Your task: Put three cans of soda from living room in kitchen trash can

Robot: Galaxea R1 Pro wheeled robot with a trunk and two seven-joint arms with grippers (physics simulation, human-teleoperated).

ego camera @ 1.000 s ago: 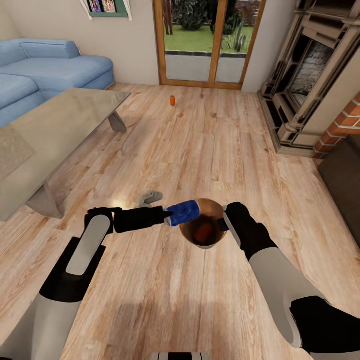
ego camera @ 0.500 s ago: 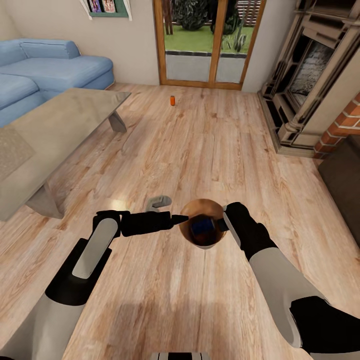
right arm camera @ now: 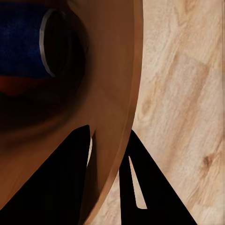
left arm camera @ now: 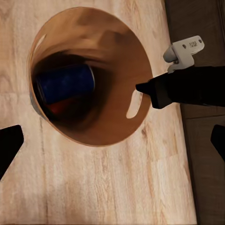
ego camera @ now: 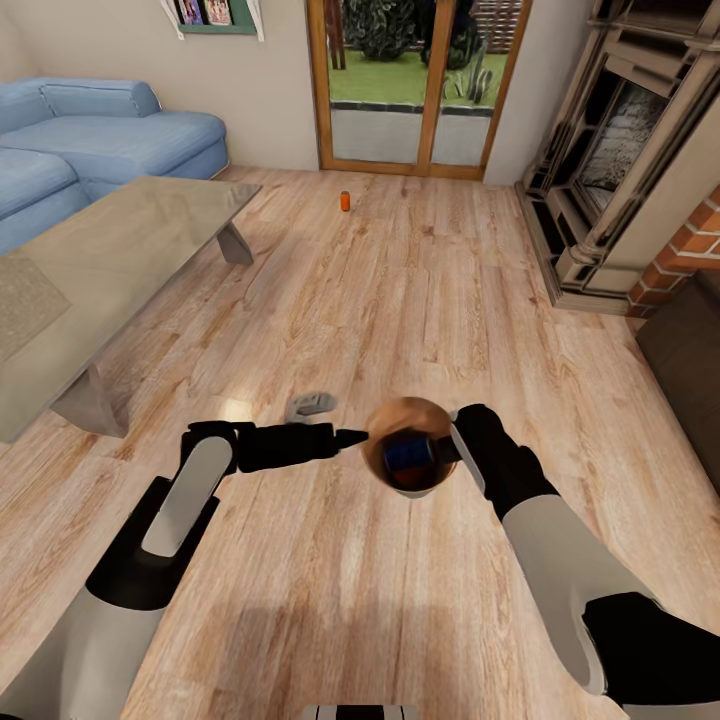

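Two end effectors here, so: the right end effector [ego camera: 452, 447] is clamped on the rim of the trash can [ego camera: 378, 470], one finger inside the wall and one outside, which the right wrist view shows clearly [right arm camera: 110, 183]. It holds the bin up above the plank floor [ego camera: 400, 290]. The left end effector [ego camera: 352, 437] is spread wide and empty, its tips just beside the bin's rim on the side away from the right one. In the left wrist view its fingers [left arm camera: 9, 145] sit far apart at the edges of the frame.

Inside the bin, the blue can [ego camera: 405, 452] lies on its side on top of something orange [left arm camera: 58, 108]. One more orange can [ego camera: 344, 201] stands upright on the floor, well apart, near the glass doors [ego camera: 415, 85].
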